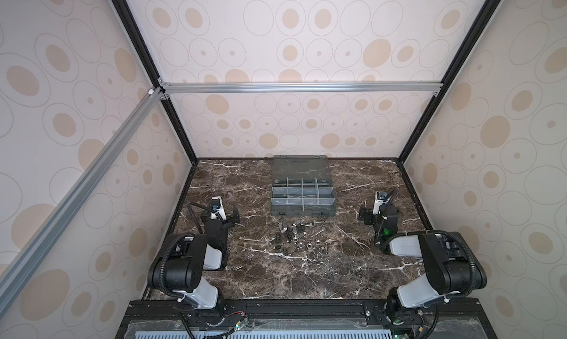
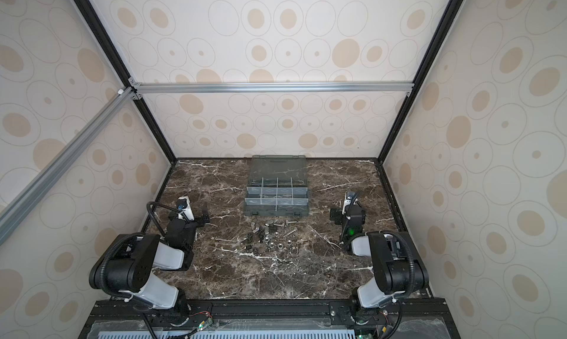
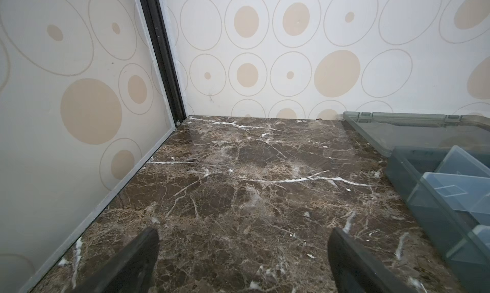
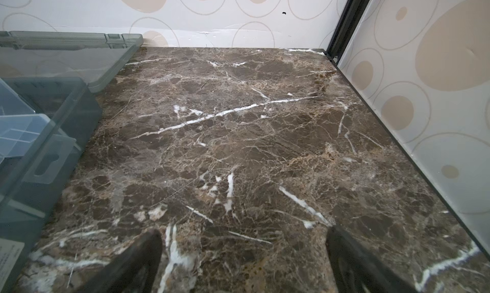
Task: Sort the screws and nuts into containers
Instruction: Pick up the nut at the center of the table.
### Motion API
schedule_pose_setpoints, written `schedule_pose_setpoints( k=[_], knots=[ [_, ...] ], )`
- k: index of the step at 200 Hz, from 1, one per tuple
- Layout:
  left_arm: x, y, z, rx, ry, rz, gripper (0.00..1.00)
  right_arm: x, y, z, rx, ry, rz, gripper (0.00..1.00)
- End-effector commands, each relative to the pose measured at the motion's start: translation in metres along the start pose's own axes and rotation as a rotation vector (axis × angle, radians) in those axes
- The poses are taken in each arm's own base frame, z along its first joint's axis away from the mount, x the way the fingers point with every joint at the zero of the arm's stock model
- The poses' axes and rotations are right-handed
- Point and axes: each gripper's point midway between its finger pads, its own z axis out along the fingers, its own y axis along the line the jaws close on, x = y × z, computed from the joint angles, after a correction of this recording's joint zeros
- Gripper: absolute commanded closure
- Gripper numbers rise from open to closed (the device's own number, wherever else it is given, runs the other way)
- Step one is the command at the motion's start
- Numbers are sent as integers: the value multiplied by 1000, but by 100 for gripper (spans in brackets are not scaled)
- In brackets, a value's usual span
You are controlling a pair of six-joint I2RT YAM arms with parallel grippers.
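In both top views the screws [image 1: 319, 230] [image 2: 291, 231] and nuts [image 1: 302, 245] [image 2: 271, 245], silver and black, lie loose in a mixed heap on the marble table just in front of the organiser box. Its containers [image 1: 302, 193] [image 2: 276, 193] look empty, and pale dividers separate them. My left gripper [image 1: 225, 214] [image 2: 196, 218] [image 3: 242, 241] hovers open to the left of the heap, over bare marble. To the right of the heap my right gripper [image 1: 379, 212] [image 2: 346, 212] [image 4: 242, 241] also stands open with nothing between its fingers. The containers [image 3: 450, 190] [image 4: 23, 129] show at the edge of each wrist view.
The box's hinged lid [image 1: 299, 167] [image 3: 424, 129] [image 4: 66, 58] lies open flat toward the back wall. Patterned walls with black frame posts [image 1: 181, 128] close in the table at the left, right and back. A black rail [image 1: 291, 306] runs along the front edge.
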Motion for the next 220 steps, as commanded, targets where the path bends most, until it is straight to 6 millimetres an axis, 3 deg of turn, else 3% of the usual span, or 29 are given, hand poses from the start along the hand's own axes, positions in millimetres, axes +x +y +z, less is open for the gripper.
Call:
schedule_pose_setpoints(
  k=[1,220],
  knots=[
    [-6,-2,2,5,-21,13,1,-5,-3,0,10,-15,8,0],
    [-4,-2,5,4,-9,15,1,-3,-3,2,15,-4,9,0]
  ],
)
